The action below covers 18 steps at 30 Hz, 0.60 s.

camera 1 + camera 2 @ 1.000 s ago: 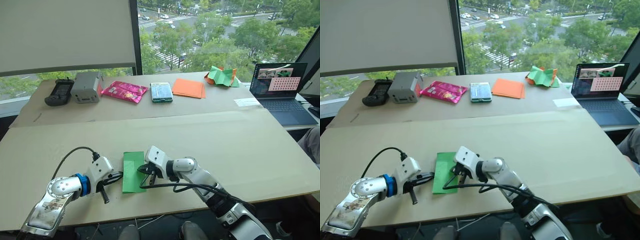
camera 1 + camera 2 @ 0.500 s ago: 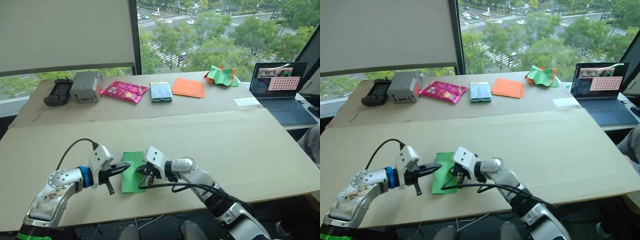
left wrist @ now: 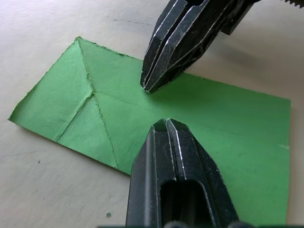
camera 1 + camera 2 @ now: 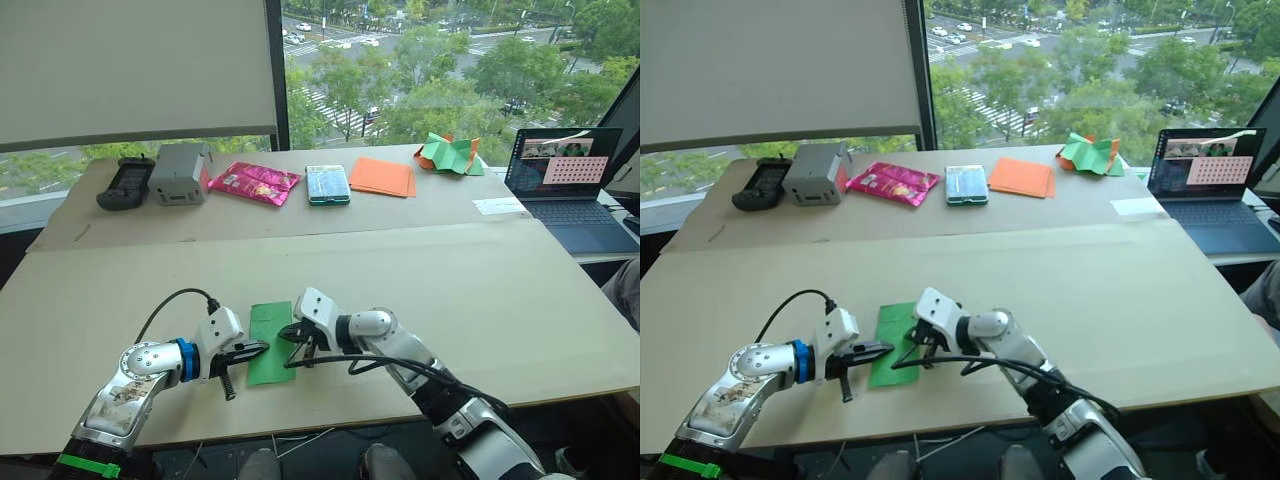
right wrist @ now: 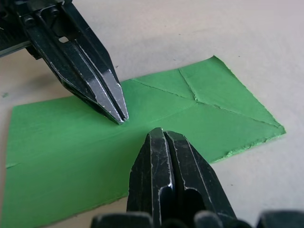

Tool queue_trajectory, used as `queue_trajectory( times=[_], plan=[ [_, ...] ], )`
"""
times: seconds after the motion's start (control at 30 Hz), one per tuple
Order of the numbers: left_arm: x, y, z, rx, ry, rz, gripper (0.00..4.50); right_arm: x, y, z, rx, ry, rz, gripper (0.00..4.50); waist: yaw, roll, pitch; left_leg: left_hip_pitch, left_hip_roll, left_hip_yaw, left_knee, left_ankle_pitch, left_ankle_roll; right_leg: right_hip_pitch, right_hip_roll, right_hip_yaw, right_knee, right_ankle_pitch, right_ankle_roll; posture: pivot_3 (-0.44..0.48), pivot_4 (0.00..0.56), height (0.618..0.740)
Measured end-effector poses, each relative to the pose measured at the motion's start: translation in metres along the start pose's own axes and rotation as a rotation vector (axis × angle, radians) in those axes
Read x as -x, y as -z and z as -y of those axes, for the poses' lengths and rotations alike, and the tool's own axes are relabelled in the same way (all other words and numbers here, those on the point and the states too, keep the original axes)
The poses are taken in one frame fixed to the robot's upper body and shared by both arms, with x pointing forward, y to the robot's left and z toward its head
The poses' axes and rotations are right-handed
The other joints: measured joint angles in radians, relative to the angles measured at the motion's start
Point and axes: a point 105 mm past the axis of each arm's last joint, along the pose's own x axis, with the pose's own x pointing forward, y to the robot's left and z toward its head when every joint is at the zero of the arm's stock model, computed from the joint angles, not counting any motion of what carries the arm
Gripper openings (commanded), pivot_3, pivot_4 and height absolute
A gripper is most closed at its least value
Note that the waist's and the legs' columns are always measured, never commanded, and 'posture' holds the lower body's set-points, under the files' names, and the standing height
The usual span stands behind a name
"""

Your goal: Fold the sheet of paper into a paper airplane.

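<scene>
Paper (image 4: 270, 328) lies flat on the table (image 4: 480, 290) at 6 o'clock, near edge, folded to a strip with diagonal creases. Left gripper (image 4: 258, 349) comes in from 9 o'clock, fingers pressed together, tip on the paper. Right gripper (image 4: 292, 335) from 3 o'clock, also closed, tip down on the paper. Tips near each other, holding nothing.

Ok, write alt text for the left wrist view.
Two shut black grippers, the left gripper and the right gripper, meet tip to tip over a flat, creased sheet of paper, bright green, lying on a beige table.
</scene>
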Motion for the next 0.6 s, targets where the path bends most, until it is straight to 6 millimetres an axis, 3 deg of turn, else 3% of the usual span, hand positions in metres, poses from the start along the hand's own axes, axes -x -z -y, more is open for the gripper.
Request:
queue_trajectory(
  times=[0.37, 0.6],
  plan=[
    [0.002, 0.003, 0.01, 0.005, 0.011, 0.0, 0.0, -0.008, 0.0, 0.044, -0.032, 0.084, -0.022, 0.01, -0.004, 0.002, -0.002, 0.003, 0.0, 0.0, 0.0, 0.001, 0.001, 0.004, 0.001, 0.001, 0.001, 0.0, 0.0, 0.0, 0.15, 0.706],
    [0.003, 0.003, 0.013, 0.024, 0.008, 0.002, 0.0, -0.005, 0.005, 0.039, -0.028, 0.067, 0.005, 0.01, -0.003, 0.003, -0.002, 0.004, 0.0, 0.0, 0.0, 0.001, 0.001, 0.005, 0.0, 0.001, 0.001, 0.0, 0.0, 0.0, 0.15, 0.706]
  ],
)
